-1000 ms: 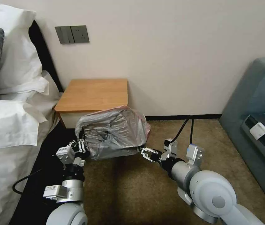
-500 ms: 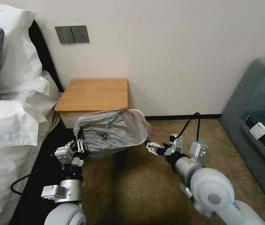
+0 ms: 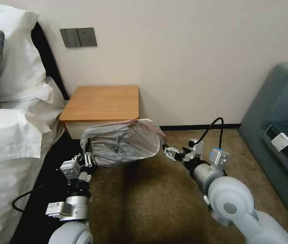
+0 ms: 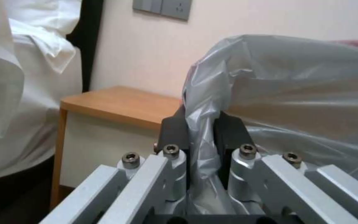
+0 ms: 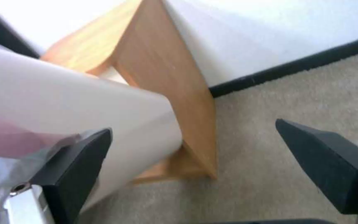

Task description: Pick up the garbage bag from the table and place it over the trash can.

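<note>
Garbage bag [image 3: 123, 142] draped over trash can [image 5: 84, 102], in front of table [image 3: 103, 101], on carpet [image 3: 150, 203]. Left gripper [image 4: 202, 137] clamped on bag's near-left fold. Right gripper [image 3: 168, 151] beside bag's right rim, fingers [image 5: 328, 158] spread apart, holding nothing.

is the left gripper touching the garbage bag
Touching. In the left wrist view the left gripper is shut on a gathered fold of the garbage bag, plastic pinched between its black pads.
</note>
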You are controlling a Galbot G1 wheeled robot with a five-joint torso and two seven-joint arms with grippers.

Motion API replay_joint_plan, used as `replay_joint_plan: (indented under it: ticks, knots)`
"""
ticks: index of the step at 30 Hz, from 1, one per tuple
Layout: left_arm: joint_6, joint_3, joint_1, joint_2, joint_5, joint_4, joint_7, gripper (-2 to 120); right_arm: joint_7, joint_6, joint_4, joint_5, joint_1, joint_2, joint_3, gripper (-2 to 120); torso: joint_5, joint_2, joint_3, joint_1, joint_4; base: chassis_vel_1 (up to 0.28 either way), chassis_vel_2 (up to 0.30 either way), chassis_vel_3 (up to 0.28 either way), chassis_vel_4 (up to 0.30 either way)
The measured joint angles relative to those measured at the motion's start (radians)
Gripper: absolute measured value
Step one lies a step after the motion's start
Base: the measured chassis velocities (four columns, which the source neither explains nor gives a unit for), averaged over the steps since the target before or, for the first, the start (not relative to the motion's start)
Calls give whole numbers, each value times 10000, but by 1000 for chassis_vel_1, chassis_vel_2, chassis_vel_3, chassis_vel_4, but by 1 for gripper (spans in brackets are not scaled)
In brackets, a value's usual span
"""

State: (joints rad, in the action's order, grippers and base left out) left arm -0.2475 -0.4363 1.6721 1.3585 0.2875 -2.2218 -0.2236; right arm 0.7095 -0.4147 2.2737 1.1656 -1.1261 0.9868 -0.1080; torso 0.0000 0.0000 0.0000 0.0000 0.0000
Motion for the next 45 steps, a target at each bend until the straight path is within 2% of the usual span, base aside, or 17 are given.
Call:
replay_joint_plan:
  ticks: [8,12,15,21,25,27,29,30,33,34,36,41,44,45]
  knots:
    - [-120,44,66,10,-209,82,114,9,-257,51,-176,-10,202,-55,-90,100,-1,0,0,0,0,0,0,0,0]
    - [-66,-29,49,-4,-177,81,-21,9,-403,44,-343,-424,145,-157,-362,100,-1,0,0,0,0,0,0,0,0]
    - [32,-210,1,-38,0,74,-120,9,-685,160,-74,-1013,-145,-462,-550,100,-1,0,0,0,-2,0,0,0,0]
    - [133,-313,-13,-53,149,41,-276,9,-865,491,696,-1330,-391,-664,-689,100,0,1,0,0,-1,0,0,0,0]
    - [167,-325,6,-56,168,1,-298,9,-1635,869,1205,-1447,-488,-839,-776,100,-1,0,-1,0,-1,0,0,0,0]
    - [220,-328,26,-68,170,-52,-302,9,-2511,1093,1313,-1369,-403,-974,-797,100,-2,0,-1,0,-1,0,0,0,0]
    - [281,-330,63,-82,184,-125,-305,9,-4390,1496,763,-1644,-109,-1098,-682,100,-1,0,0,0,0,0,0,0,0]
    - [281,-330,63,-82,184,-125,-305,9,-4390,1496,763,-1644,-109,-1098,-682,100,-1,0,0,0,0,0,0,0,0]
    - [438,-340,95,-91,376,-248,-304,9,-6806,2206,-511,-2394,149,-982,-526,99,-1,0,0,0,2,0,0,0,0]
    - [438,-340,95,-91,376,-248,-304,9,-6806,2206,-511,-2394,149,-982,-526,99,-1,0,0,0,2,0,0,0,0]
    - [586,-405,93,-104,595,-329,-294,9,-7880,2637,-1158,-2974,93,-695,-451,97,-1,0,0,0,0,0,0,0,0]
    - [801,-493,61,-203,896,-460,-273,9,-8623,3594,-2241,-4124,161,0,-276,96,0,0,0,0,-1,0,0,0,0]
    - [824,-499,60,-216,904,-481,-227,9,-8503,3822,-2434,-4249,261,261,-203,92,0,0,0,-1,0,0,0,0,0]
    - [828,-499,74,-214,903,-484,-203,9,-8303,3839,-2463,-4185,311,422,-180,86,-1,0,0,0,1,0,0,0,0]
